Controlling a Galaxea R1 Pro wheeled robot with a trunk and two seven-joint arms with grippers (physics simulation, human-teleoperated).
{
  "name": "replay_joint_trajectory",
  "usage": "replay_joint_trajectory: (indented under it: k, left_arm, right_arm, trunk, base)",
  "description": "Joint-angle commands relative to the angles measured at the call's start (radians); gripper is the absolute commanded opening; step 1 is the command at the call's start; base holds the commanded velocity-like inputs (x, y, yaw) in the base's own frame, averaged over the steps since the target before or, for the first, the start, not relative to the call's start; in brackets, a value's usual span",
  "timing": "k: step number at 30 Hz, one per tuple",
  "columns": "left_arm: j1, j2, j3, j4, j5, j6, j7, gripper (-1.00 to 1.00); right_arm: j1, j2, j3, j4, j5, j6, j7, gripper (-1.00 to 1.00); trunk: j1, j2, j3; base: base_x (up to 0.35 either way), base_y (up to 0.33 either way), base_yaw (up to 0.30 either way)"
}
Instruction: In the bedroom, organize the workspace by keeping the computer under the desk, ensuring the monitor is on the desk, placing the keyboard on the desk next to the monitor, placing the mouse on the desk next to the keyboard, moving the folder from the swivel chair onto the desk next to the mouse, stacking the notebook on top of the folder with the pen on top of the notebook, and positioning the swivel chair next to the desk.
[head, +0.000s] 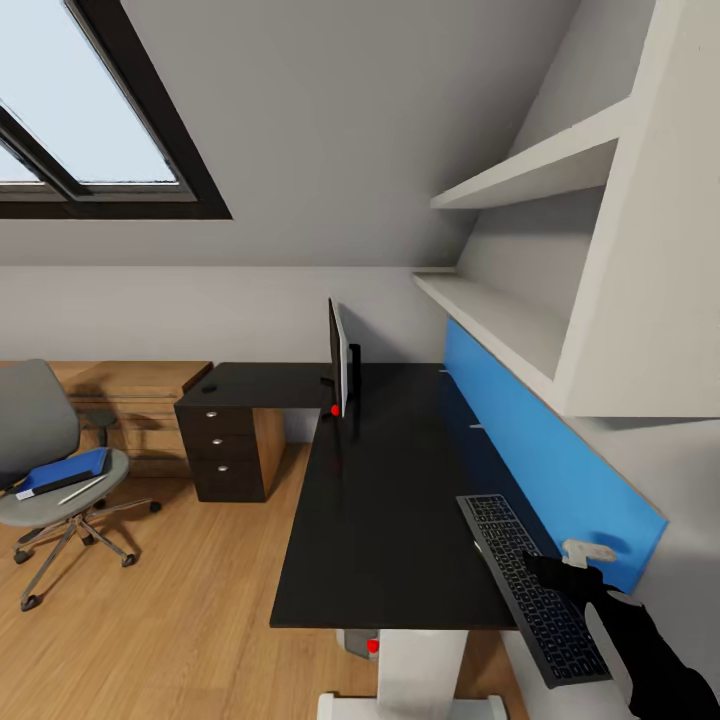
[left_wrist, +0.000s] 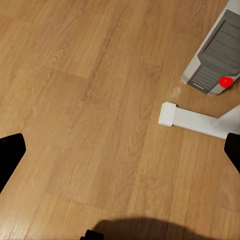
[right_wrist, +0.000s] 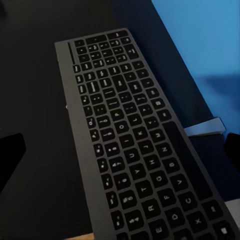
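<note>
Keyboard at the bench's near right edge, directly under the right pincer.

The bench (head: 390, 520) has bare room left of the keyboard (head: 530, 590), whose long axis runs near-to-far along the blue wall panel (head: 540, 460), near end overhanging; the monitor (head: 338, 370) stands far. The right pincer (head: 565, 572) hovers open above the keys, holding nothing; the left pincer (left_wrist: 120, 150), open, faces the floor.
</note>
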Motion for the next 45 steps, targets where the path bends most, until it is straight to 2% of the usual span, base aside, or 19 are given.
replay_joint_trajectory:
  k: [1,20,33,45]
  left_arm:
    - [0.0,-0.001,0.003,0.001,-0.004,-0.003,0.004,1.0]
    - [0.0,0.0,0.003,0.001,-0.004,-0.003,0.008,1.0]
    - [0.0,0.0,0.003,0.001,-0.004,-0.003,0.01,1.0]
    - [0.0,0.0,0.003,0.001,-0.004,-0.002,0.007,1.0]
  right_arm:
    - [0.0,0.0,-0.002,-0.001,-0.01,0.006,0.003,1.0]
    - [0.001,0.005,-0.001,-0.04,-0.019,0.007,0.004,1.0]
    - [0.0,0.047,-0.002,-0.046,-0.02,-0.018,0.004,1.0]
    - [0.001,0.054,-0.001,-0.047,-0.019,-0.036,0.005,1.0]
  trunk:
    - [0.0,-0.001,0.0]
    - [0.0,-0.001,0.0]
    - [0.0,-0.001,-0.003]
    - [0.0,-0.001,-0.005]
  base:
    - [0.0,0.0,0.0]
    - [0.0,0.0,0.0]
    - [0.0,0.0,-0.094]
    - [0.0,0.0,-0.174]
